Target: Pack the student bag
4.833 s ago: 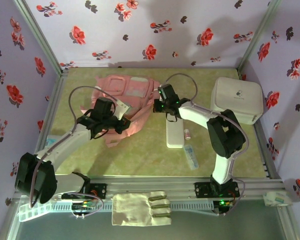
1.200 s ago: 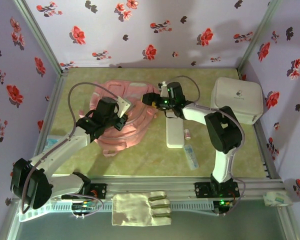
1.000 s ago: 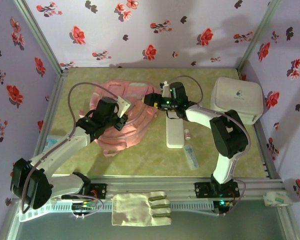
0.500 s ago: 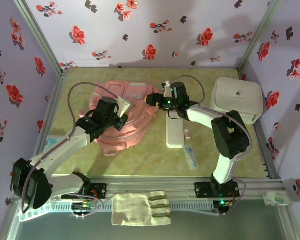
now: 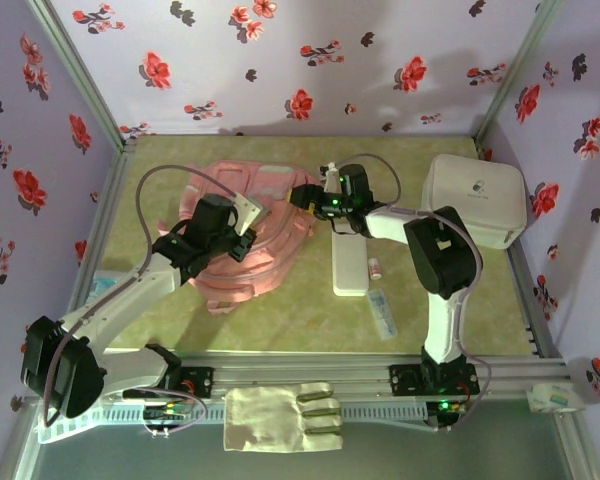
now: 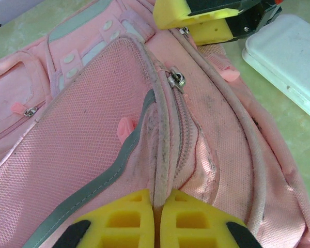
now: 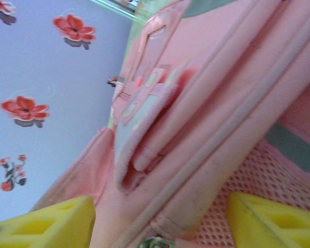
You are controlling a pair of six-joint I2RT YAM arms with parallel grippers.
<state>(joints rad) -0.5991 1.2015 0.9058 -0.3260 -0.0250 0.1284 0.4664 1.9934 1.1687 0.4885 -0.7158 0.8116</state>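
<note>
The pink student bag (image 5: pixel 270 215) lies flat at the back left of the mat. My left gripper (image 5: pixel 244 236) is over its middle, shut on a raised ridge of pale piping (image 6: pixel 163 170) beside the zip. A metal zip pull (image 6: pixel 176 80) sits further up that seam. My right gripper (image 5: pixel 302 197) is at the bag's right edge, open. In the right wrist view its yellow fingers (image 7: pixel 51 225) stand either side of a thick pink seam of the bag (image 7: pixel 212 103), with a zip pull (image 7: pixel 155 242) just below. The right gripper's fingers (image 6: pixel 206 18) also show in the left wrist view.
A white rounded hard box (image 5: pixel 475 200) stands at the back right. A flat white case (image 5: pixel 349 265) lies right of the bag, with a small pink item (image 5: pixel 375 267) and a pale tube (image 5: pixel 382 313) beside it. A folded cloth (image 5: pixel 280 415) hangs on the front rail.
The right arm's elbow has swung in to the left while its gripper stays at the bag's right edge. The left gripper and the bag have not moved.
</note>
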